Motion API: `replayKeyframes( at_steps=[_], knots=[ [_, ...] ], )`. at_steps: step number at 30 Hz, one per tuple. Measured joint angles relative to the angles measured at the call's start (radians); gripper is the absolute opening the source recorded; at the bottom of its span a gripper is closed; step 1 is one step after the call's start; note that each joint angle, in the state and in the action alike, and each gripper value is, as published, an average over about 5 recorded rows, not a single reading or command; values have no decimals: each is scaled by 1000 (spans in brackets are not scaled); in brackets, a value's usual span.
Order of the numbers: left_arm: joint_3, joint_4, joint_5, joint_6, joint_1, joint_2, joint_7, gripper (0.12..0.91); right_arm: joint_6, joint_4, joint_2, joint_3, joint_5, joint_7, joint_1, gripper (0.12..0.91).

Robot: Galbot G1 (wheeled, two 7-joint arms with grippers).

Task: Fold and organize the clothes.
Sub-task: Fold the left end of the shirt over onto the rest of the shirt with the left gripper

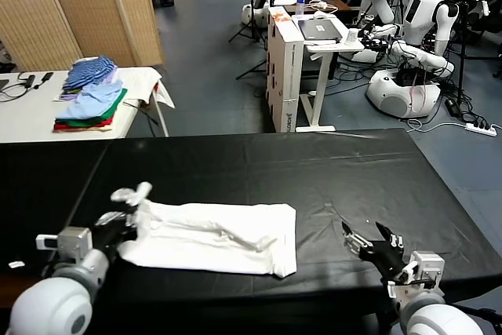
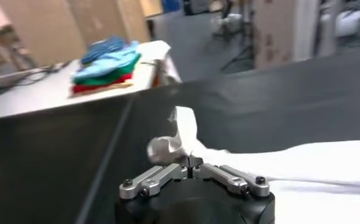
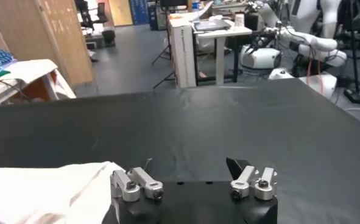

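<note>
The white T-shirt lies folded into a long band on the black table, near the front edge, left of centre. No printed graphic shows. My left gripper is shut on the shirt's left end, where a bunch of cloth stands up above the closed jaws. My right gripper is open and empty, held well above the table to the right of the shirt. The shirt's near edge shows at the side of the right wrist view, apart from the right gripper.
A stack of blue, green and red folded garments sits on a white side table at the back left. A white cabinet, a desk and other robots stand behind the black table.
</note>
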Motion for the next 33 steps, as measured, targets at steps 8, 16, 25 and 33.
replayKeyframes(
  at_steps=[8, 16, 25, 33],
  knots=[
    [122, 4, -156, 0, -73, 2, -17, 148, 2, 11, 33, 11, -21, 0, -24, 907],
    [319, 50, -138, 0, -174, -10, -14, 148, 9, 21, 77, 24, -43, -1, -53, 907],
    [504, 121, -141, -1, -336, -24, -13, 148, 15, 24, 114, 21, -65, -4, -66, 907],
    [617, 163, -93, -1, -398, -39, -10, 148, 18, 27, 122, 25, -66, -5, -71, 907]
  ],
)
